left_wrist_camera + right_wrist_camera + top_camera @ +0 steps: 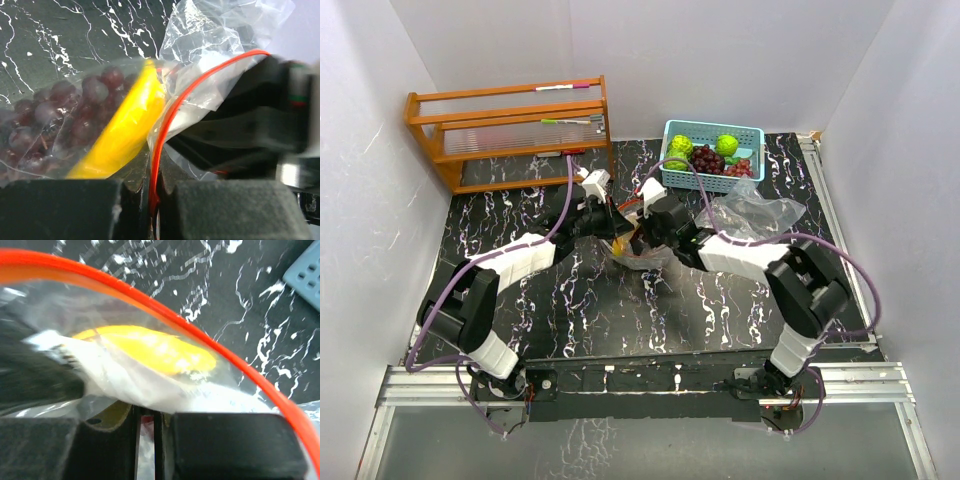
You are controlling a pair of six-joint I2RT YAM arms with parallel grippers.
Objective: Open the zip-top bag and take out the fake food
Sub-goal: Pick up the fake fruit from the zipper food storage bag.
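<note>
The zip-top bag (pixel 638 252) lies mid-table with both grippers at its mouth. My left gripper (pixel 610 222) (pixel 154 195) is shut on the bag's red zip rim (pixel 200 80), which runs down between its jaws. My right gripper (pixel 655 235) (pixel 147 420) is shut on something dark red inside the bag. Through the plastic I see fake food inside the bag: a yellow banana (pixel 125 130) (pixel 150 350) and dark purple grapes (pixel 55 120). The right gripper's dark body (pixel 260 120) fills the right of the left wrist view.
A light-blue basket (pixel 715 126) (pixel 305 272) at the back right holds bumpy green balls (pixel 726 144) and grapes (pixel 707 159). Crumpled clear plastic (pixel 755 212) lies in front of it. A wooden rack (pixel 510 130) stands at the back left.
</note>
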